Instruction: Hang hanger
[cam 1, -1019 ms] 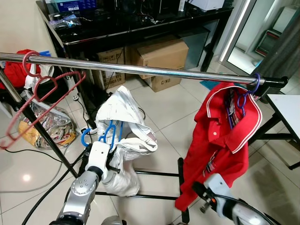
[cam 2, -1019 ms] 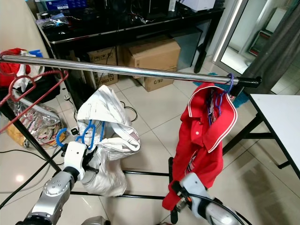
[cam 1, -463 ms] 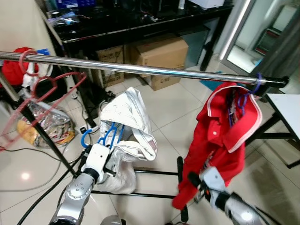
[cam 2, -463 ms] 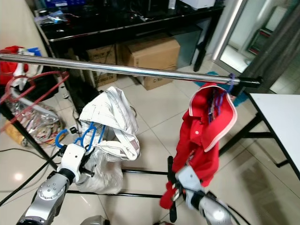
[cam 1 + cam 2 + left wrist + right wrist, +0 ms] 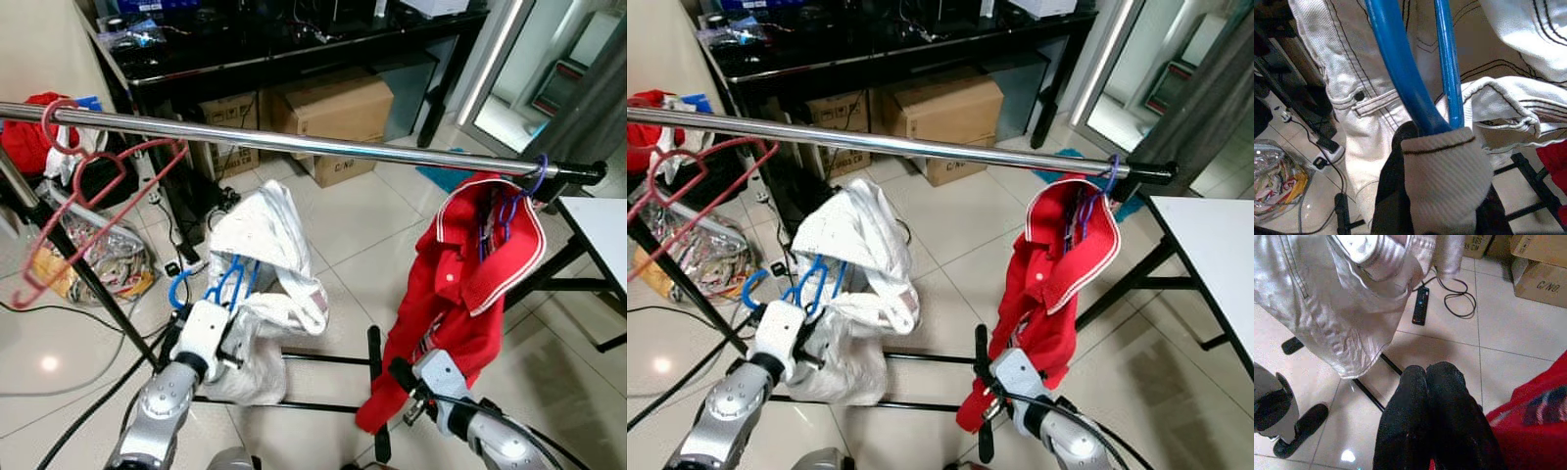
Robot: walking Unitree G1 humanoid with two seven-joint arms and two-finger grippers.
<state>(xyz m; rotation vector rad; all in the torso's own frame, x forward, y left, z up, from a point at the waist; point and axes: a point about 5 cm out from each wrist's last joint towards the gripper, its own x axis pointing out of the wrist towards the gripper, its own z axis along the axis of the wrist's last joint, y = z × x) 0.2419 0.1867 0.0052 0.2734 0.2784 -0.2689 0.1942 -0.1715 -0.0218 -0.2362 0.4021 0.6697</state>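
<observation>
Below the steel rail (image 5: 294,143), in the left eye view, the left end effector (image 5: 217,338) is gripping the blue hanger (image 5: 227,281), which is carrying a white garment (image 5: 265,284) and sitting well under the rail, its hook not yet over it. The risk, as I judge it, is the garment sliding off during the lift, or the hook missing the rail.

In the right eye view, the right end effector (image 5: 991,390) is sitting low beside the red shirt (image 5: 1053,284) and could snag its hem.

In the left wrist view, the padded fingers (image 5: 1442,181) are clamping the hanger's blue bars.

In the right wrist view, the black fingers (image 5: 1435,421) are pressing together, holding nothing.
</observation>
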